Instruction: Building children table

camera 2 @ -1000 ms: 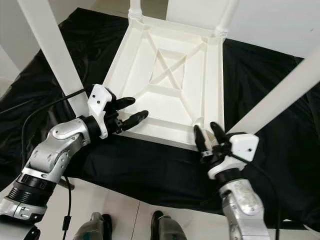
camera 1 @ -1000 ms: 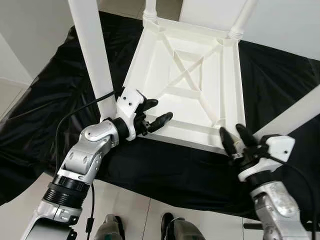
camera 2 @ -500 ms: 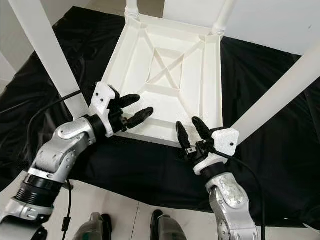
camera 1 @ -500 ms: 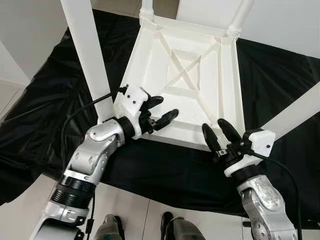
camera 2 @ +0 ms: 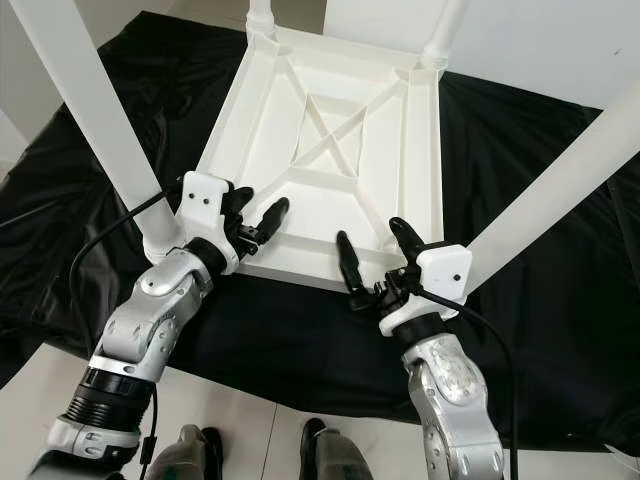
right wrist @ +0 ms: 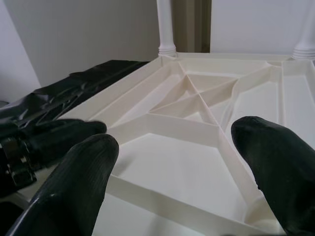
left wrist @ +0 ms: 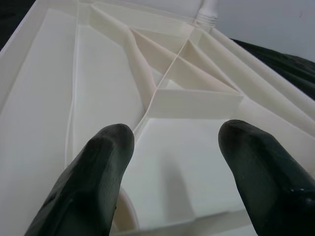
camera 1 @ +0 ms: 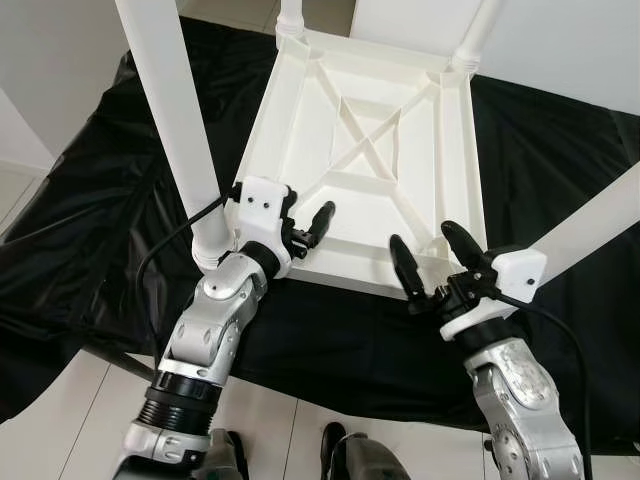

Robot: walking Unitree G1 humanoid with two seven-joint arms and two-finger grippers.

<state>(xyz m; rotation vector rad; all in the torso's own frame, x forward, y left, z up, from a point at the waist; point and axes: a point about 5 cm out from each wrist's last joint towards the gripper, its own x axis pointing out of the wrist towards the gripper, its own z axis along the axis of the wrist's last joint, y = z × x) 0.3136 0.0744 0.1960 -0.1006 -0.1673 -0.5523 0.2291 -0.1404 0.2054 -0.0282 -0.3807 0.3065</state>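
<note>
**Q:** Left eye view first: where is the table?

**A:** A white plastic children's table (camera 1: 365, 150) lies upside down on a crinkled black plastic sheet (camera 1: 90, 200) that covers the work surface. Its ribbed underside faces up, with an X-shaped brace inside a square frame at the middle. Four round white legs stand up from its corners: a near-left leg (camera 1: 180, 140), a near-right leg (camera 1: 590, 225), a far-left leg (camera 1: 290, 15) and a far-right leg (camera 1: 485, 30).

**Q:** And the left gripper?

**A:** The left gripper (camera 1: 305, 228) sits at the near-left corner, just beside the base of the near-left leg. Its two black fingers point over the near rim toward the ribbed interior. The left wrist view shows those fingers (left wrist: 93, 177) spread apart with bare white panel between them, holding nothing.

**Q:** The right one?

**A:** The right gripper (camera 1: 432, 262) is at the near-right corner, close to the foot of the near-right leg. Its fingers are splayed wide, one over the near rim and one by the corner socket. In the right wrist view the fingertips (right wrist: 74, 187) stand well apart above the near edge, gripping nothing, and the other arm's black fingers appear beyond them.

**Q:** Anything nearer?

**A:** Pale floor tiles (camera 1: 270, 440) and the robot's own feet (camera 1: 340, 455) at the near edge.
</note>
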